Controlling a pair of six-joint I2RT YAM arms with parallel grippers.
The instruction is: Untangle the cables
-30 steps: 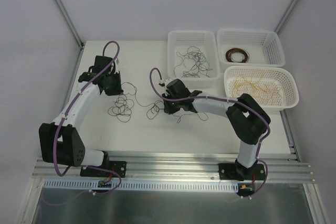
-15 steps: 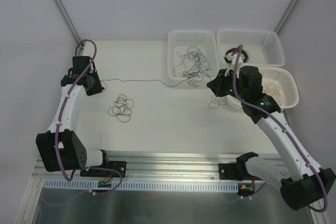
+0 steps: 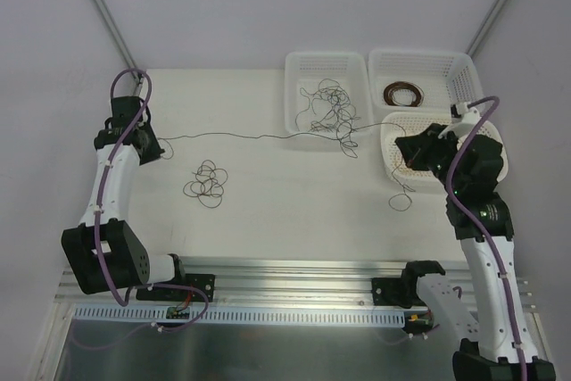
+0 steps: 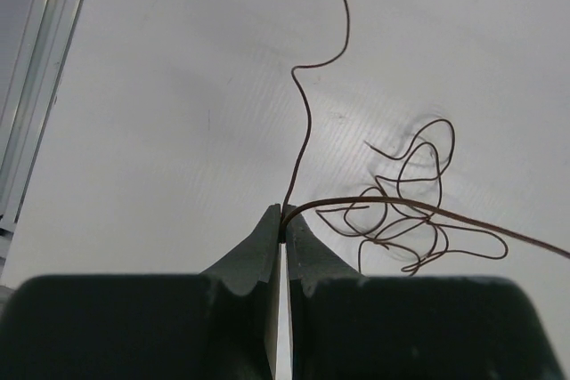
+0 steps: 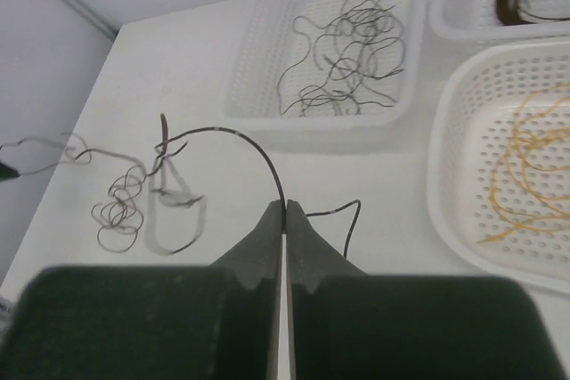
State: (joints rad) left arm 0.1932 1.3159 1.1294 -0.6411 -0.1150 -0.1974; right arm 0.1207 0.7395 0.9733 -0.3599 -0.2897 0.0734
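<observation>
Two thin dark cables (image 3: 241, 137), snagged together, are stretched above the table between my two grippers. My left gripper (image 3: 153, 144) at the far left is shut on one of them, which looks dark brown in the left wrist view (image 4: 298, 140). My right gripper (image 3: 403, 145), in front of the yellow-wire basket, is shut on the other, and a loose tail (image 3: 403, 195) hangs below it. A small tangle of dark cables (image 3: 205, 183) lies on the table, also seen in the left wrist view (image 4: 405, 211) and the right wrist view (image 5: 120, 211).
Three white baskets stand at the back right. One (image 3: 294, 86) holds black cables (image 3: 328, 104), one (image 3: 464, 73) holds a brown coil (image 3: 403, 94), and one (image 3: 491, 153) holds yellow cables (image 3: 442, 144). The stretched cables pass over the front rim of the black-cable basket.
Both grippers have drawn apart, the left a little further left and the right far to the right. The cables between them have gone from loose loops to a straight line, apart from the tangle.
</observation>
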